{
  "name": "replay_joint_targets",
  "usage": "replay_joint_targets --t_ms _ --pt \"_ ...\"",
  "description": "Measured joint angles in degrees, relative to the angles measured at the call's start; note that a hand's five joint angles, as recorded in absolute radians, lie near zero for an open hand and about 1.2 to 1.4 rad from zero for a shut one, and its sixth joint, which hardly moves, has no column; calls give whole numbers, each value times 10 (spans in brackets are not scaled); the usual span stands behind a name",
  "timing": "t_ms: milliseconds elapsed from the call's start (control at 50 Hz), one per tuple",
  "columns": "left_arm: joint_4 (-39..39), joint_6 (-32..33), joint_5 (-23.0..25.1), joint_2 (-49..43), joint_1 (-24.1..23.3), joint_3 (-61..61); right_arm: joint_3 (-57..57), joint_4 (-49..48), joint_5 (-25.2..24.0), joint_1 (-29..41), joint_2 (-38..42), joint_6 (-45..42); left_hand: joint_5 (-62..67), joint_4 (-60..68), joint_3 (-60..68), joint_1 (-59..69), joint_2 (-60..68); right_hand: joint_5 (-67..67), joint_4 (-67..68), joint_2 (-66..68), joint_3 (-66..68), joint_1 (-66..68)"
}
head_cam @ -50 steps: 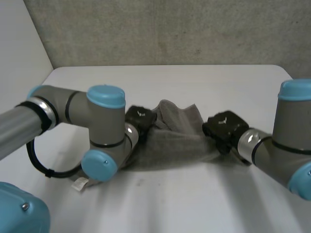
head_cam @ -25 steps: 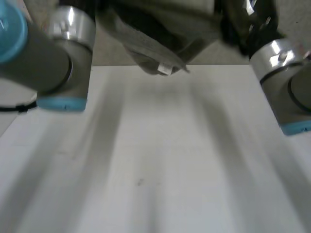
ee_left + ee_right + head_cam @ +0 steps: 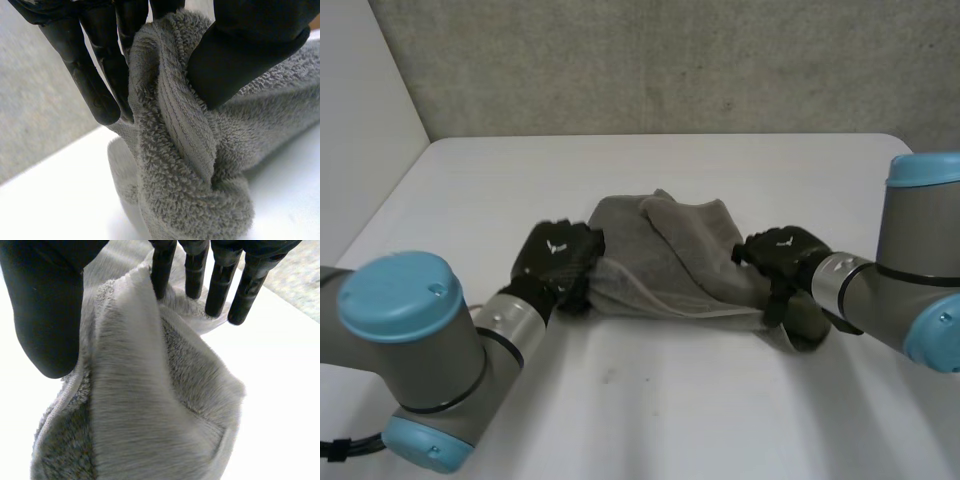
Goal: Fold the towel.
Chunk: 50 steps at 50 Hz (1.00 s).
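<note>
One grey terry towel [image 3: 665, 262] lay bunched in soft folds at the middle of the white table [image 3: 670, 410]. The left hand [image 3: 558, 260] pinched its left edge between thumb and fingers. The right hand [image 3: 780, 252] pinched its right edge likewise. The pile was looped and the hem band ribbed.

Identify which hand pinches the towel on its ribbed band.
The left hand: a ribbed band of the towel runs between its thumb and fingers. The right hand pinches plain fluffy pile.
</note>
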Motion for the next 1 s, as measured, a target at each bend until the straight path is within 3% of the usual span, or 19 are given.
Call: replay_joint_targets --t_ms 20,60,280,540,820,1000 --pt "-4 0 0 16 -1 3 8 -6 -1 -1 -15 21 0 0 0 0 0 -60 -67 -67 -67 -77" --pt "-8 -1 0 34 -2 7 18 -13 -2 -1 -31 42 0 0 0 0 0 -77 -86 -86 -87 -98" --pt "-25 -1 -1 99 -4 31 107 -71 -4 7 -116 162 0 0 0 0 0 -106 -122 -121 -125 -139" --pt "-59 -21 -4 98 0 70 126 -97 -5 69 -92 286 0 0 0 0 0 -106 -122 -124 -125 -140" --pt "-83 -45 -5 87 19 105 158 -105 -4 78 -73 296 0 0 0 0 0 -106 -119 -115 -115 -123" --pt "-86 -81 -8 95 36 108 164 -133 -1 79 -42 294 0 0 0 0 0 -30 -27 -28 -26 -23"
